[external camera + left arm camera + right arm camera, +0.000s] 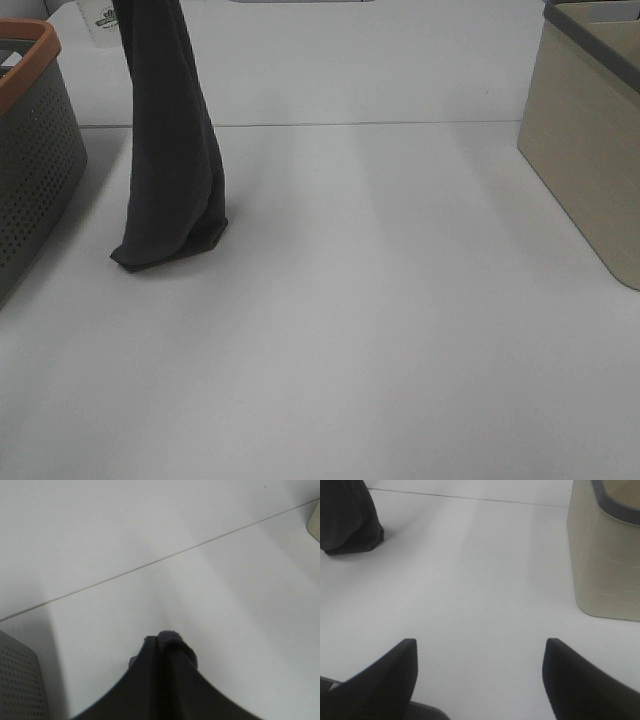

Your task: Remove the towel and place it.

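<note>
The dark charcoal towel (170, 140) hangs in a long drape from above the top edge of the high view, and its lower end rests bunched on the white table (380, 330) at the left. In the left wrist view my left gripper (162, 642) is shut on the towel (172, 641), a fold of cloth pinched at the fingertips. That gripper is out of the high view. My right gripper (479, 652) stands open above bare table, nothing between its fingers. The towel's bunched end (350, 525) lies far from it.
A grey perforated basket with an orange rim (30, 150) stands at the left edge, close to the towel. A beige bin with a grey rim (590, 150) stands at the right, also seen as the beige bin (605, 555) near the right gripper. A seam (360, 124) crosses the table.
</note>
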Controlling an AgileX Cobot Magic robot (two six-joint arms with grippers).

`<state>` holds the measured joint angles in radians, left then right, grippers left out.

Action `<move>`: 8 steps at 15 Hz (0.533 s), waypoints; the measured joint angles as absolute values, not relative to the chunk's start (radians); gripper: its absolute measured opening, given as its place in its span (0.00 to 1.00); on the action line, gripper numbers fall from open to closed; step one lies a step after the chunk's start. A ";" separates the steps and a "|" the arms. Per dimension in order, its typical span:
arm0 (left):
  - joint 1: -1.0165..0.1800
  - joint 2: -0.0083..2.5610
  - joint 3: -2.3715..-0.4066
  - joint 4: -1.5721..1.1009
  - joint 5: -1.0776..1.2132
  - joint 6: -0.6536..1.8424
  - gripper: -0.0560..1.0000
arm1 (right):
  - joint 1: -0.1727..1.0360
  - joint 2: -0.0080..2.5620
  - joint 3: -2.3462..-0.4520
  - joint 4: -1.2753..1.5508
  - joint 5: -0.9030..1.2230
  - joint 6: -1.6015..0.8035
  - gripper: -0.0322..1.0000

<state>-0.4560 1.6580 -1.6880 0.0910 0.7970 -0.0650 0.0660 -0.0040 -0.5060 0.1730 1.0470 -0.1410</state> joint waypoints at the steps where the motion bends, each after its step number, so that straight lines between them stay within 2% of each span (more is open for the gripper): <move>1: -0.467 1.675 -1.683 0.105 0.799 -0.095 0.05 | 0.066 -0.004 -0.506 0.183 1.047 -0.157 0.71; 3: -0.510 1.694 -1.638 0.160 0.787 -0.157 0.05 | 0.066 0.016 -0.506 0.200 1.047 -0.186 0.71; 5: -0.571 1.698 -1.569 0.248 0.765 -0.228 0.05 | 0.066 0.140 -0.530 0.234 1.045 -0.235 0.71; 8: -0.572 1.697 -1.568 0.266 0.758 -0.247 0.05 | 0.066 0.243 -0.566 0.274 1.034 -0.297 0.71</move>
